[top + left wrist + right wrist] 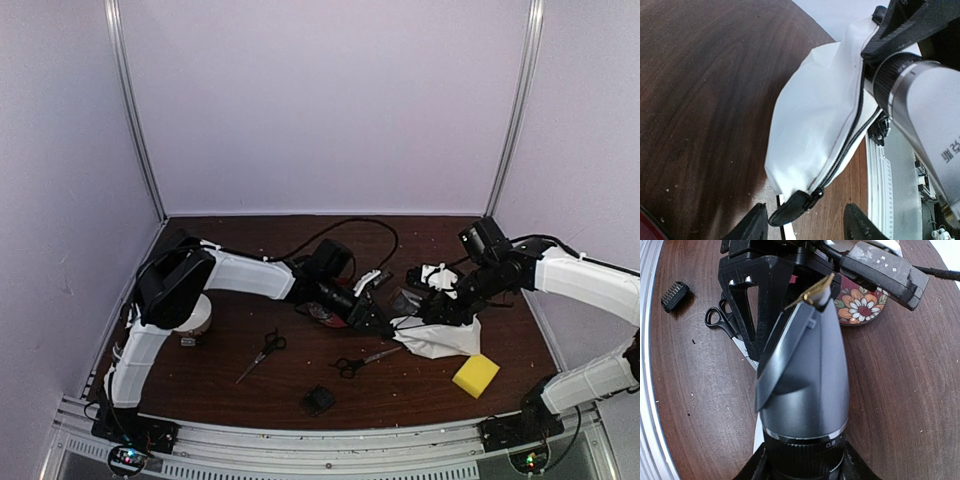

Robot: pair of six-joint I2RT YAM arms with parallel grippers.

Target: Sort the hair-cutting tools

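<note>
My right gripper is shut on the black collar of the grey electric clipper, which hangs over the table with its gold blade pointing away. A white zip pouch hangs from the same gripper. My left gripper is open, its fingers on either side of the pouch's black zipper tab without touching it. Two black-handled scissors lie flat on the table's near half. The small black attachment block rests near the front edge.
A yellow sponge sits right of the pouch. The red patterned plate lies under the left arm, and a white bowl stands at the left. A black cable loops across the back.
</note>
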